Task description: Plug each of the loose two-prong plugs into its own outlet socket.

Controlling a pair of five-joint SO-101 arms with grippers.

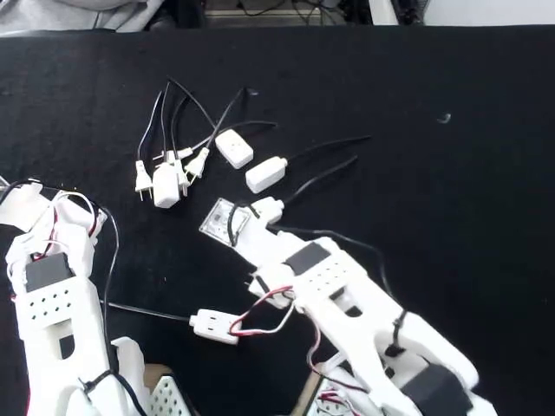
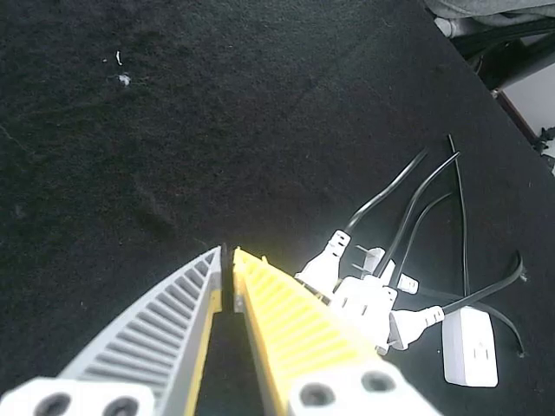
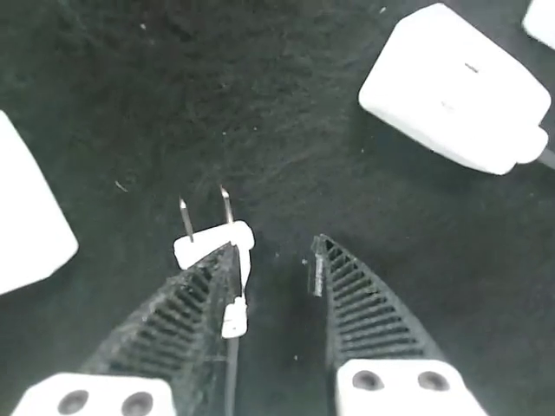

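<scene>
Two fingers of my right gripper point(image 3: 274, 250) stand part open, holding nothing, low over the black table point(image 3: 286, 104). A loose plug point(image 3: 212, 244) lies against the tip of one finger, not centred in the gap. Its two prongs point away from the gripper and its thin cord runs back along that finger's inner edge. Beyond the prongs, toward the other finger's side, lies a white socket block point(image 3: 451, 91), well apart from the plug. A second block point(image 3: 22, 217) sits out on the plug's own side. My left gripper point(image 2: 227, 254) is closed, yellow and grey fingers pressed together with nothing between them, over bare cloth. Farther out from it I see a bunch of plugs point(image 2: 360, 290) with black cords fanning away, and past them a third block point(image 2: 470, 347).
</scene>
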